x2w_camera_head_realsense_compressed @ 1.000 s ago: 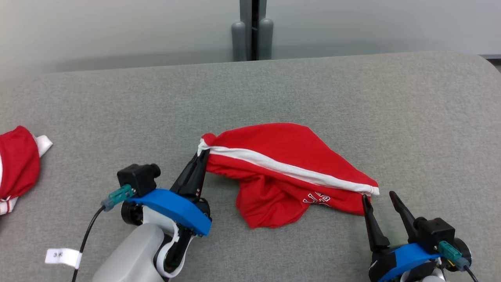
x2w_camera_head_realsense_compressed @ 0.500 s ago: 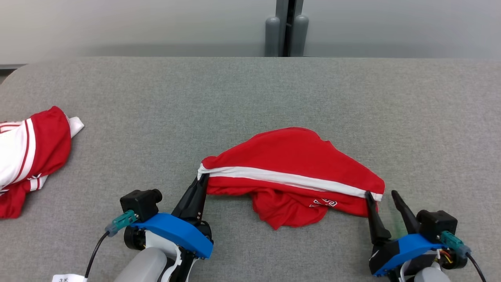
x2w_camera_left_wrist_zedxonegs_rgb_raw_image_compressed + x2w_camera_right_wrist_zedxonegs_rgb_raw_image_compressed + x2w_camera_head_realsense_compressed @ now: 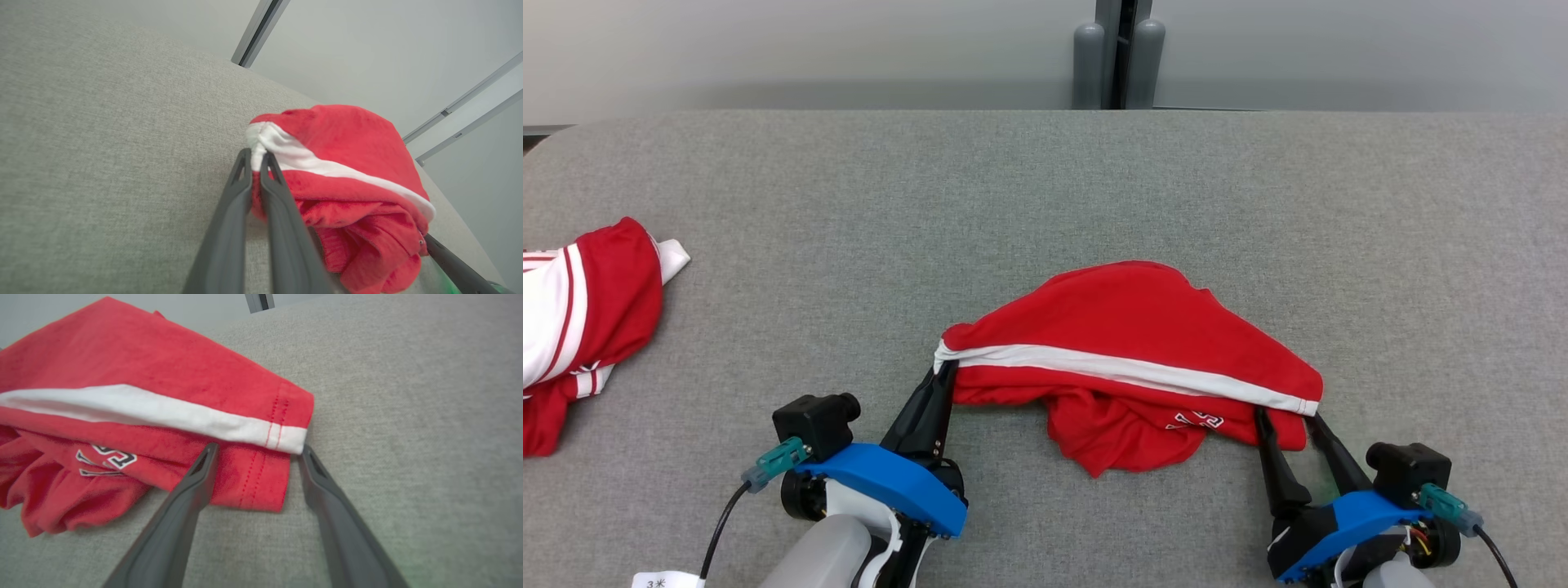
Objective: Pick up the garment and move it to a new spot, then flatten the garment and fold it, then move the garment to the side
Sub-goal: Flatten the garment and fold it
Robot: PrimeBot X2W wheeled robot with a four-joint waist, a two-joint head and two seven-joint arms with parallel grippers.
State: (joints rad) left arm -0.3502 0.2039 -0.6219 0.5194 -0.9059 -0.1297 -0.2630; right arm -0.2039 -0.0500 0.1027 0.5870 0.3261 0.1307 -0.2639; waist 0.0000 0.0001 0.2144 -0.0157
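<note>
garment [image 3: 1127, 327]: red with 1 white stripe, bunched on the counter [image 3: 1045, 188] near its front edge, between the 2 grippers.
left gripper [image 3: 943, 371]: jaws together, clamped on the garment's left end, right at the stripe.
right gripper [image 3: 1286, 416]: jaws apart, straddling the garment's right hem corner; 1 finger lies over the red cloth, the other sits at the stripe's end.
lettering [image 3: 1196, 420]: white print on the lower fold, near the right gripper.
second garment [image 3: 596, 302]: red and white, at the counter's left edge, well apart.
</note>
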